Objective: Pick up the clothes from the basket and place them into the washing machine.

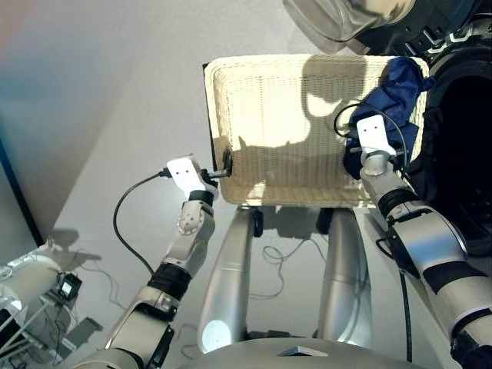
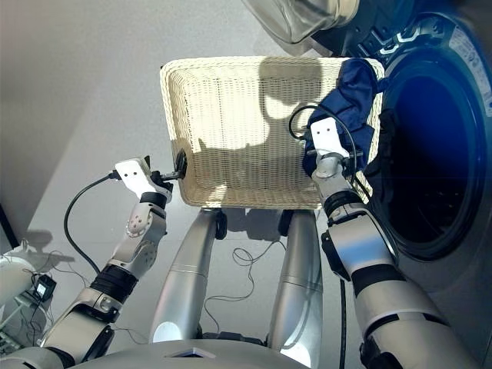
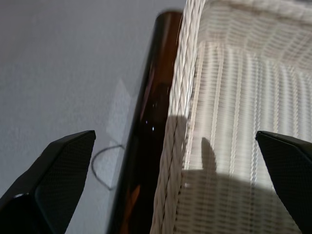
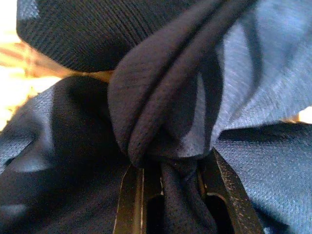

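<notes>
Right gripper (image 4: 168, 192) clenches dark navy blue fabric garment (image 2: 346, 100) at right of pale cream woven wicker basket (image 2: 231, 115); left gripper (image 3: 175, 185) spread, straddling its rim

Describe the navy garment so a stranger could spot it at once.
Find the washing machine with its open round port; beside it sits the pale wicker basket. At the basket's corner nearest the port, the right gripper pinches the navy garment, a bunched dark blue cloth, the only fabric in the basket.

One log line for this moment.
right pincer: shut on navy garment | left pincer: open, astride basket rim | washer open
</notes>
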### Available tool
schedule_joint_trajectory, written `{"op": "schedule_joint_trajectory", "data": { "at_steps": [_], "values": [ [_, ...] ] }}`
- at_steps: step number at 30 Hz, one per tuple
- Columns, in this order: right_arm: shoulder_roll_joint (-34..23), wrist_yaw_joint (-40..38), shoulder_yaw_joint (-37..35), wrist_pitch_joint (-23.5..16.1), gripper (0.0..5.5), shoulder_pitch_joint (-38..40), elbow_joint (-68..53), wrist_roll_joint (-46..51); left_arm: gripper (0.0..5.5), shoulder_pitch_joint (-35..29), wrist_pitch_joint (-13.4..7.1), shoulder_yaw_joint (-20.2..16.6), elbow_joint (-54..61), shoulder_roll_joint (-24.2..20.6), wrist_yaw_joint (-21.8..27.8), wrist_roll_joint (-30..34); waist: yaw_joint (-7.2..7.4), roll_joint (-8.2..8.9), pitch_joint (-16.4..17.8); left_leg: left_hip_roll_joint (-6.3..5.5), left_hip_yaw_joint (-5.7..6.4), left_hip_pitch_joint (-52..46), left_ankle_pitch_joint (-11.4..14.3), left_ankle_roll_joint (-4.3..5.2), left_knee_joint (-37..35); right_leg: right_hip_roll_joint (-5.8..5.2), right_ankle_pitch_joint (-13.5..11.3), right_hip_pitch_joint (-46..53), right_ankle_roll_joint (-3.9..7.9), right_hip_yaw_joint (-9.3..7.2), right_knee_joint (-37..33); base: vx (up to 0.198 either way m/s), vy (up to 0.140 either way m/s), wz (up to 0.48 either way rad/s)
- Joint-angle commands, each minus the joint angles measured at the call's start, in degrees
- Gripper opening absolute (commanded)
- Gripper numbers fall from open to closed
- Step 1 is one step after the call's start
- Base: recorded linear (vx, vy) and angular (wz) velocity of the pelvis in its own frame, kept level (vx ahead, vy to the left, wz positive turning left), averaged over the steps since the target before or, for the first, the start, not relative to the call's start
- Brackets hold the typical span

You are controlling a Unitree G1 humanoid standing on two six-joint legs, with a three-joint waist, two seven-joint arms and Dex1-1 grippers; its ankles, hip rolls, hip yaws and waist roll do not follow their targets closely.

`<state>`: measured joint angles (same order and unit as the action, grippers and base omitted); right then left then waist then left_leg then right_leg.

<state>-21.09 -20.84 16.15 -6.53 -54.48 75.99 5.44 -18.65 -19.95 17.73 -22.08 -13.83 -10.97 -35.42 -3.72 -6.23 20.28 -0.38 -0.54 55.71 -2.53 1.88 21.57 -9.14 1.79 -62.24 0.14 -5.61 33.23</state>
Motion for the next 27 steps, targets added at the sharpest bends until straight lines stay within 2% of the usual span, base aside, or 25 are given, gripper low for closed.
{"op": "schedule_joint_trajectory", "data": {
  "at_steps": [1,6,7,8,9,11,12,13,15,16,17,21,23,26,27],
  "values": [
    [1.0,-5.5,-1.9,-4.8,0.0,3.1,-7.1,4.2,5.5,1.1,-3.9,-3.4,-0.1,-0.6,-1.3,0.5,2.42,0.43,-3.1,-1.07,-0.77,-6.6,7.8,-1.51,-0.6,0.98,-0.8,8.7,5.7,-0.02,-9.3,0.0,0.0,0.0],
    [1.1,-11.6,-5.5,-6.7,0.0,7.5,-14.4,2.8,5.5,1.0,-5.2,-4.1,-0.7,-0.1,-3.2,2.3,3.23,0.1,-2.6,-1.21,-1.04,-10.2,6.6,-1.16,-4.1,1.19,-2.1,12.1,6.16,0.5,-13.5,0.008,0.019,-0.166],
    [0.0,-15.6,-7.6,-6.9,0.0,7.6,-15.2,1.6,5.5,0.9,-5.7,-3.8,-1.2,-0.3,-4.2,3.6,3.33,-0.49,-2.4,-1.43,-1.15,-10.7,6.3,-1.19,-5.0,1.28,-2.4,12.5,6.3,0.91,-14.5,-0.106,0.037,-0.123],
    [-0.6,-17.9,-9.1,-7.1,0.0,7.3,-15.8,1.6,5.5,0.8,-5.9,-3.6,-1.3,-0.3,-4.8,3.8,3.55,-0.73,-2.1,-1.73,-1.8,-9.9,4.7,-1.53,-5.1,0.91,-4.0,11.9,5.91,0.71,-15.1,-0.106,0.037,-0.081],
    [-0.6,-17.9,-9.1,-7.1,0.0,7.4,-15.9,1.6,5.5,0.8,-5.9,-3.6,-1.3,-0.3,-4.8,3.8,3.51,-0.72,-2.1,-1.73,-1.81,-9.9,4.7,-1.54,-5.1,0.91,-4.1,11.9,5.91,0.72,-15.1,-0.102,0.036,-0.055],
    [-2.9,-23.5,-13.4,-8.1,0.0,6.4,-16.3,2.8,5.5,0.8,-6.2,-3.3,-1.7,-0.6,-6.0,4.2,3.39,-2.08,-1.9,-2.01,-2.24,-9.2,5.1,-1.9,-4.7,0.85,-3.9,11.0,5.96,1.54,-14.7,0.0,0.0,0.0],
    [-2.9,-23.5,-13.4,-8.1,0.0,6.4,-16.4,2.7,5.5,0.7,-6.3,-3.2,-1.8,-0.5,-6.1,4.2,3.24,-2.06,-1.9,-1.97,-2.31,-9.1,5.1,-1.91,-4.6,0.88,-3.9,10.8,5.97,1.62,-14.6,0.021,0.069,-0.044],
    [-5.3,-26.7,-16.8,-8.8,0.0,6.1,-17.5,4.1,5.5,1.6,-6.3,-3.2,-1.2,-0.8,-6.3,4.3,3.09,-3.29,-2.0,-2.25,-2.52,-8.4,5.5,-2.15,-4.4,0.79,-3.7,9.9,6.07,2.26,-14.4,0.028,0.061,-0.087],
    [-7.9,-30.2,-19.5,-9.2,0.0,5.9,-18.9,4.0,5.5,2.3,-6.4,-3.3,-0.7,-1.0,-6.3,4.5,3.01,-4.09,-2.2,-2.28,-2.79,-7.5,5.9,-2.43,-3.9,0.81,-3.4,8.6,6.14,2.95,-13.9,0.086,0.055,-0.164],
    [-10.3,-31.5,-21.1,-9.6,0.0,5.3,-19.2,4.5,5.5,2.5,-6.3,-3.4,-0.7,-1.2,-6.1,4.6,2.78,-4.49,-2.6,-2.3,-2.27,-7.6,7.8,-2.29,-3.4,1.04,-1.6,8.4,6.57,3.68,-13.1,0.131,0.025,-0.138],
    [-11.6,-33.0,-22.3,-10.1,0.0,4.7,-19.2,5.5,5.5,2.6,-6.4,-3.2,-0.6,-1.2,-5.9,4.4,2.69,-4.74,-2.6,-2.32,-2.39,-6.8,8.1,-2.4,-2.7,1.02,-1.4,7.6,6.53,3.93,-12.5,0.127,0.021,-0.103],
    [-19.5,-36.9,-24.6,-10.2,0.0,1.6,-15.2,9.6,5.5,2.8,-6.1,-2.7,-0.6,-1.8,-5.7,4.0,2.53,-4.97,-3.2,-2.2,-2.35,-3.2,9.6,-2.78,0.7,1.09,-0.5,4.4,6.36,4.67,-10.4,0.0,0.0,0.0],
    [-22.6,-41.4,-26.4,-10.6,0.0,0.4,-14.8,11.1,5.5,2.9,-5.8,-2.4,-0.3,-1.9,-6.2,3.5,2.76,-4.99,-3.3,-1.99,-2.27,-1.3,10.7,-3.01,2.9,1.47,0.2,2.8,6.26,4.73,-8.6,0.0,0.0,0.0],
    [-23.9,-45.1,-27.9,-10.8,0.0,1.1,-16.3,11.6,5.5,2.8,-5.5,-2.3,0.6,-1.7,-7.0,2.9,3.05,-4.58,-3.9,-1.96,-1.86,1.2,11.5,-3.09,5.3,1.7,1.0,0.7,6.08,4.7,-6.3,0.0,0.0,0.0],
    [-23.6,-44.3,-27.3,-10.4,0.0,1.8,-17.4,11.1,5.5,2.8,-5.5,-2.4,0.7,-1.7,-7.2,3.0,3.15,-4.36,-4.1,-1.87,-1.71,1.8,11.7,-3.05,5.8,1.62,1.3,0.2,5.97,4.67,-5.7,0.0,0.0,0.0]
  ]
}}
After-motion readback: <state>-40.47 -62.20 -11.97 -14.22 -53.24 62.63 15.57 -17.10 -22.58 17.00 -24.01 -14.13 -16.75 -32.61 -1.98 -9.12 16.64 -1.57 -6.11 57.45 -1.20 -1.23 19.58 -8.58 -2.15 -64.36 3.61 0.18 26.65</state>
